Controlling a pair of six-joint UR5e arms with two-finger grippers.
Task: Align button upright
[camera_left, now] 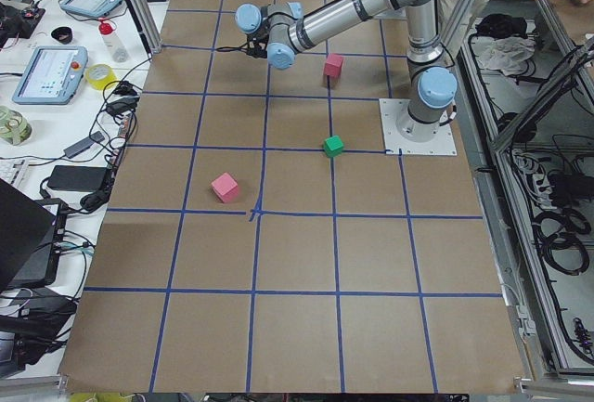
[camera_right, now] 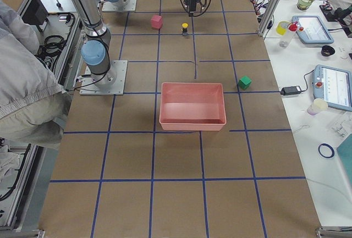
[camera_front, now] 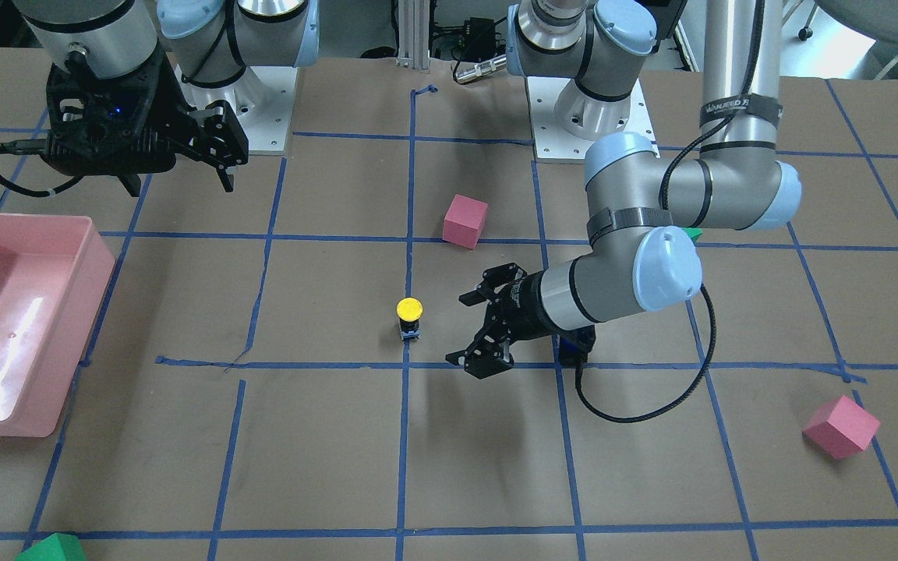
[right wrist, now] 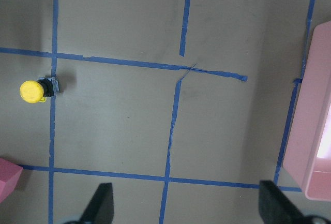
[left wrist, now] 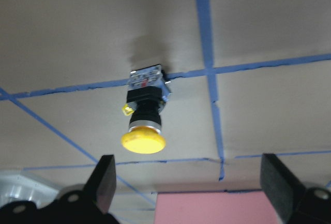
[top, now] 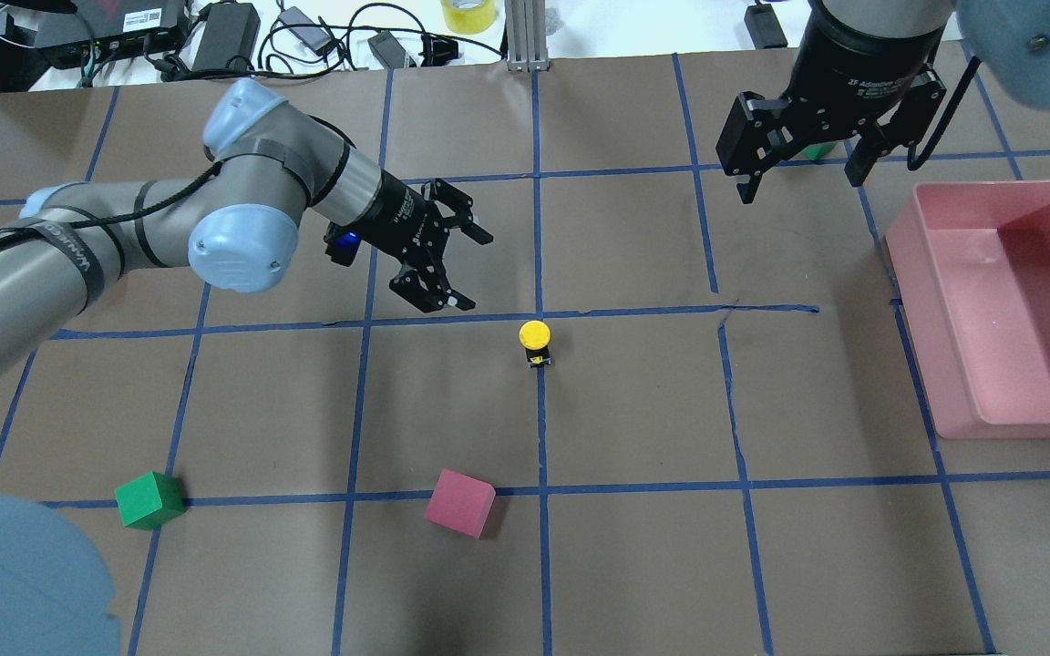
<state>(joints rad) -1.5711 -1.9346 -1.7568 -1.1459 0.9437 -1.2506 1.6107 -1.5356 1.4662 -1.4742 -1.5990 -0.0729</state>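
Observation:
The button (top: 535, 342) stands upright on a blue tape line near the table's middle, yellow cap up, black body on a grey-white base. It also shows in the front view (camera_front: 409, 318), the left wrist view (left wrist: 145, 120) and the right wrist view (right wrist: 36, 90). My left gripper (top: 478, 271) is open and empty, held tilted above the table just beside the button, apart from it; it also shows in the front view (camera_front: 458, 329). My right gripper (top: 803, 187) is open and empty, raised high near the pink bin.
A pink bin (top: 1026, 424) stands at the right side. A pink cube (top: 459, 502) and a green cube (top: 149, 499) lie nearer the robot's base. Another pink cube (camera_front: 841, 426) lies beyond the left arm. A green cube (top: 821, 150) sits behind the right gripper.

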